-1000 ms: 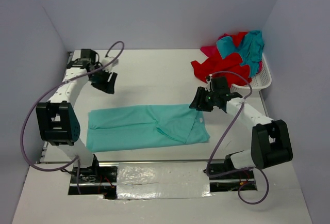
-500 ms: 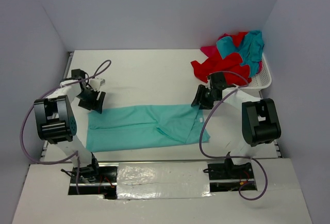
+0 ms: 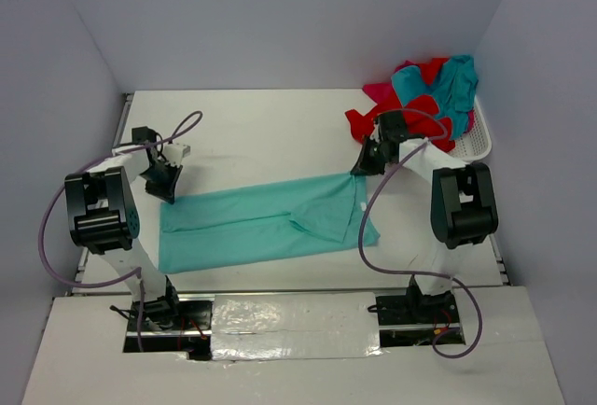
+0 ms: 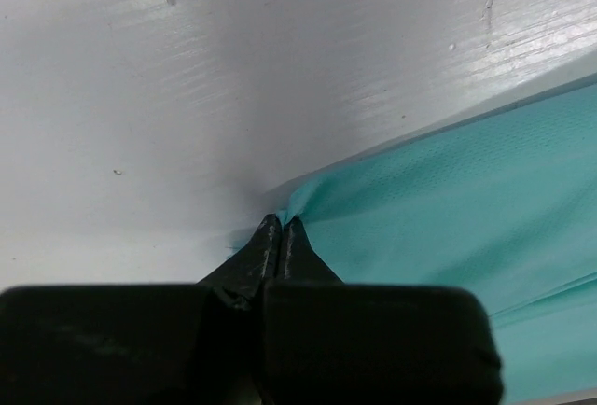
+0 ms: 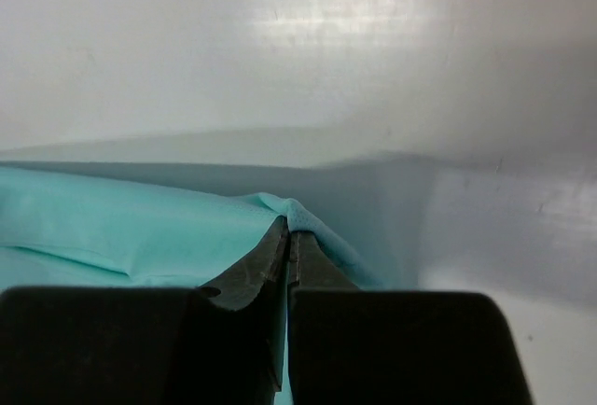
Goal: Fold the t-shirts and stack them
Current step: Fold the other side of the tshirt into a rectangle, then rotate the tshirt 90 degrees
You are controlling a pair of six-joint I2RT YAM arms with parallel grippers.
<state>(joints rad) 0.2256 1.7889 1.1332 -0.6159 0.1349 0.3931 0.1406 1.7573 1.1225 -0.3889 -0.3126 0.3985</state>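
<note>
1. A teal t-shirt (image 3: 261,223) is lying spread lengthwise on the white counter (image 3: 270,125), to the left of the white mesh basket (image 3: 474,148) and nearer the arm bases
2. The left hand (image 3: 167,192) is pinching the shirt's far corner at the end farthest from the basket, its jaws pressed together on a small pucker of cloth
3. The right hand (image 3: 360,168) is gripping the shirt's far corner at the end closest to the basket, jaws clamped tight on a raised fold
4. A heap of red and teal t-shirts (image 3: 420,97) is resting in the basket and spilling over its left rim
</note>
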